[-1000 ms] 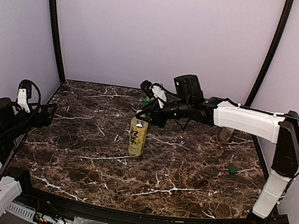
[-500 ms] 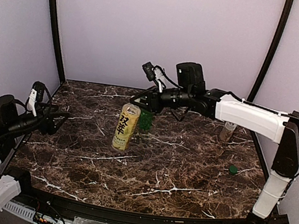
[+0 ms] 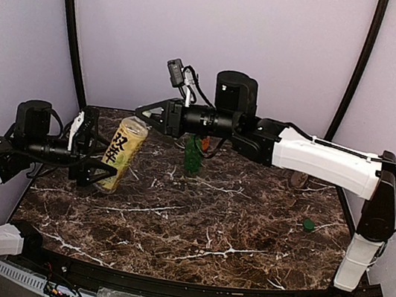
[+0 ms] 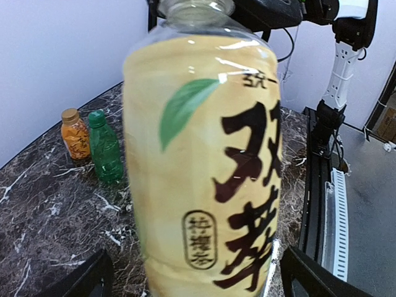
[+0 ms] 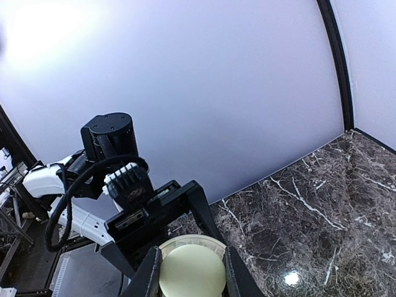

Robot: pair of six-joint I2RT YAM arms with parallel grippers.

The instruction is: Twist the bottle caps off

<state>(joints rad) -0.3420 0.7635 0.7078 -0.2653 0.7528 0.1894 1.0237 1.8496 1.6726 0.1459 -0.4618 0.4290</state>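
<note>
Right pincer (image 5: 190,275) is clamped on the cap (image 5: 190,266) of the tilted yellow bottle (image 3: 123,148). Its body leans between the left pincer's (image 4: 189,279) spread fingers, ungripped. Next, I judge: left closes on the body, then right twists.

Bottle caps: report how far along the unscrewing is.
Done: one loose green cap lies on the table. In hand: right gripper shut on the pale cap of the tilted yellow bottle, left gripper open around its base. Left: that cap, plus the green bottle and orange bottle, both capped.
</note>
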